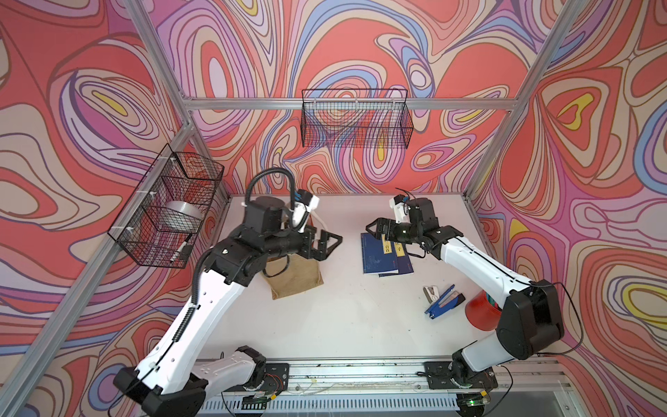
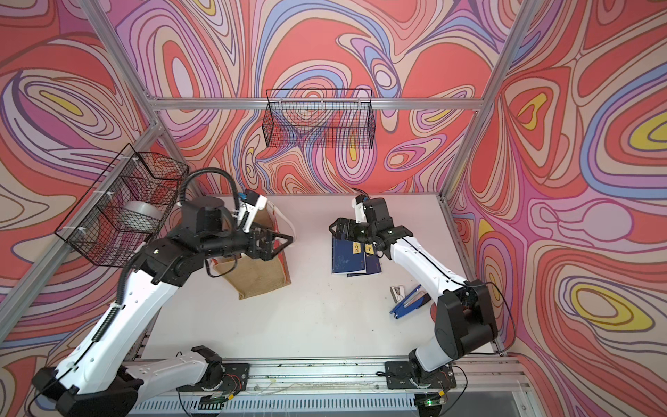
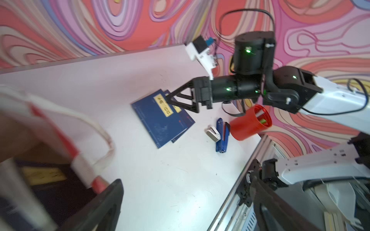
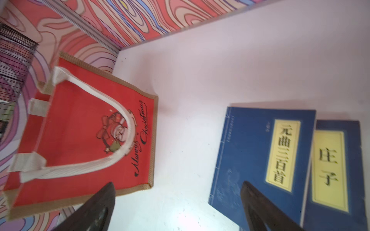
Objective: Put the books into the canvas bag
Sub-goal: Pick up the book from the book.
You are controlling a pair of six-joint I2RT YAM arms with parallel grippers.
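**A:** Where did the books stand when you looked?

**B:** Two navy books with yellow labels lay overlapped on the table, right of centre in both top views. In my left wrist view, lower left of the frame, I made out something dark with a yellow label inside the canvas bag, so I judged at least one book was already in; how many, I could not tell. The two on the table were left.

**A:** And the bag?

**B:** It stood left of centre, well apart from the stack, mostly under my left arm in a top view.

**A:** Your fingers?

**B:** Both pairs were spread and pinched nothing. My left gripper hung to the right of the bag's mouth; my right gripper hovered at the upper edge of the stack.

**A:** What did one view give that another hid?

**B:** Only the right wrist view showed the bag's red face with its emblem and white handle. The top views showed a blue stapler and a red cup at lower right, absent from that view.
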